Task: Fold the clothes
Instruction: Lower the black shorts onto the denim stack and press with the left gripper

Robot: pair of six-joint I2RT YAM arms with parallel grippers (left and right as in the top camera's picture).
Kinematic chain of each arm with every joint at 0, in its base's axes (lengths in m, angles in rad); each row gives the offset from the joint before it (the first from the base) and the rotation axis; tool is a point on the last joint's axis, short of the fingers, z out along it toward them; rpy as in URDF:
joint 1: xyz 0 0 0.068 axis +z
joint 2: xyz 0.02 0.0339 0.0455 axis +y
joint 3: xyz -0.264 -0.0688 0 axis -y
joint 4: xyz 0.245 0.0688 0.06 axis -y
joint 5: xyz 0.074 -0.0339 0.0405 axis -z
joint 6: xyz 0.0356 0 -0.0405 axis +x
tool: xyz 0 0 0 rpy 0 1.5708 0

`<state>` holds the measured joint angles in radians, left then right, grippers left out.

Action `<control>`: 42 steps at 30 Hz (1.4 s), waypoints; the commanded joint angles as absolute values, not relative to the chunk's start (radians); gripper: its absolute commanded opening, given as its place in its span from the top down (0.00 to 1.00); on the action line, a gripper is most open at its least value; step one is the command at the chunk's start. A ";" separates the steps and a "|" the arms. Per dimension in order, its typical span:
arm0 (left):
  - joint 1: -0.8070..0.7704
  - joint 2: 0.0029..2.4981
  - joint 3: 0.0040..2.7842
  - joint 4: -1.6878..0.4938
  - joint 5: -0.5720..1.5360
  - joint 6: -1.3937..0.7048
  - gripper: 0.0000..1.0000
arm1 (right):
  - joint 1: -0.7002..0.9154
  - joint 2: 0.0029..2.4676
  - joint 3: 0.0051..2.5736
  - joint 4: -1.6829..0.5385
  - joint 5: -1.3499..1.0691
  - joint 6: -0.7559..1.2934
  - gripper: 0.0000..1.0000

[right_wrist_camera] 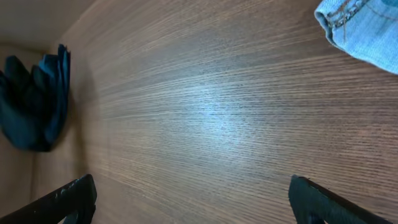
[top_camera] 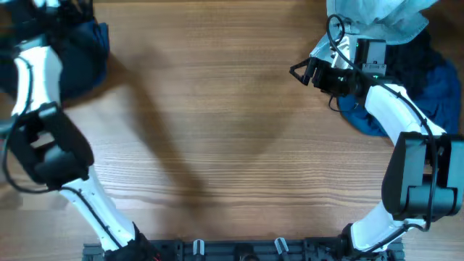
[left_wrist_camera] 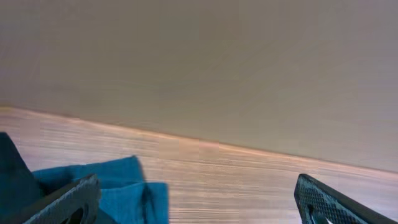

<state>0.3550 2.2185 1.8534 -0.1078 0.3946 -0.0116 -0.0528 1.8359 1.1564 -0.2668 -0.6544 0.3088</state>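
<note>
At the far left a dark blue heap sits at the table's back corner. From above it is too shadowed to say whether it is a folded stack or only bunched, though the left wrist view shows a blue cloth with fairly straight, layered edges, which hints at folded work. The left gripper hangs just beside that cloth with its jaws spread wide, nothing between them and nothing touched. The middle of the table has no garment on it, so I judge no fold is under way. Further right, the right gripper points toward the centre, its jaws likewise fully apart and holding nothing, with only wood beneath them. Behind it, at the back right corner, lie a pale denim piece and a rumpled blue and black pile, plainly unfolded. Most of the task appears left, starting with fetching a piece from there.
</note>
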 commanded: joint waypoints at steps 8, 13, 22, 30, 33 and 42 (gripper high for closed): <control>0.324 2.218 1.861 -0.106 -0.045 -0.287 0.00 | -0.049 1.806 1.165 -0.293 -0.645 0.235 0.00; 0.324 2.210 1.861 -0.102 -0.065 -0.312 0.00 | -0.049 1.806 1.165 -0.292 -0.621 0.235 0.00; 0.324 2.118 1.861 -0.125 -0.189 -0.327 0.00 | -0.049 1.809 1.165 -0.286 -0.621 0.235 0.00; 0.325 2.161 1.861 -0.191 -0.267 -0.382 0.00 | -0.049 1.809 1.165 -0.286 -0.622 0.235 0.00; 0.325 2.197 1.861 -0.177 -0.270 -0.374 0.00 | -0.049 1.809 1.165 -0.290 -0.622 0.235 0.00; 0.327 2.298 1.861 -0.104 -0.270 -0.375 0.14 | -0.049 1.809 1.165 -0.300 -0.622 0.235 0.00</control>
<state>0.3218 2.2734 1.8561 -0.1226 -0.2508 -0.3664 -0.0528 1.8359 1.1564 -0.2989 -0.6273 0.2592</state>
